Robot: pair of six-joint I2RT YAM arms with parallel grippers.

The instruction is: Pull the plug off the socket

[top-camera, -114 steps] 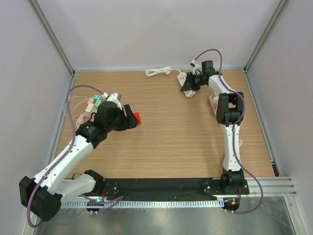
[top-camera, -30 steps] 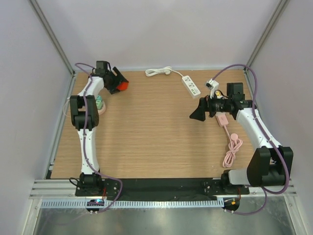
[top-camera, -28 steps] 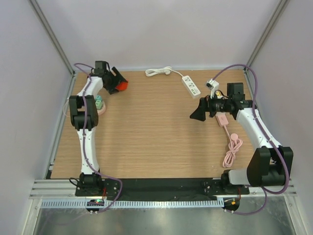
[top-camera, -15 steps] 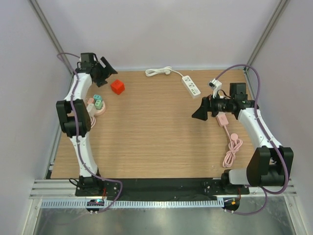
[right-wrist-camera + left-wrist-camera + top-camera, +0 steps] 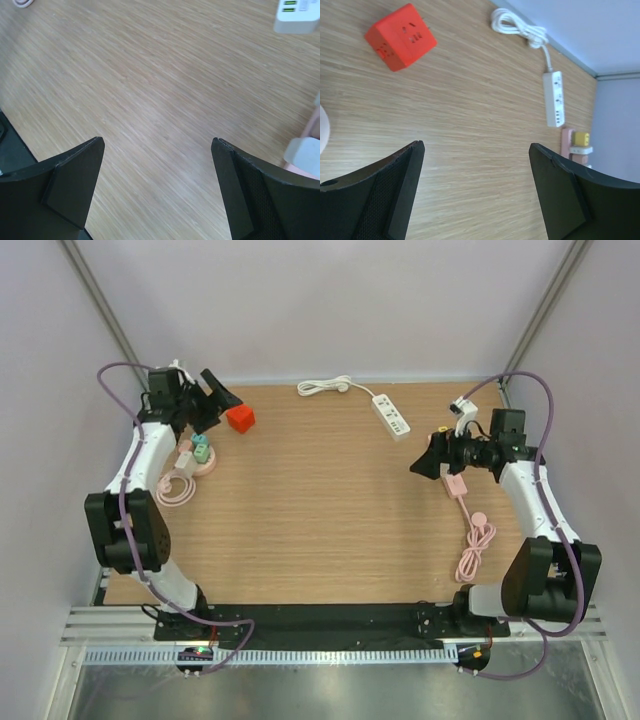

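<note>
Both pairs gape wide and empty, the right fingers (image 5: 75, 175) poised beside the pink socket strip (image 5: 455, 483) at the tabletop's (image 5: 320, 530) right edge, apparently to line up on its seated white plug (image 5: 304, 152), while the left fingers (image 5: 395, 200) idle by the red cube socket (image 5: 239, 418) upper left.
</note>
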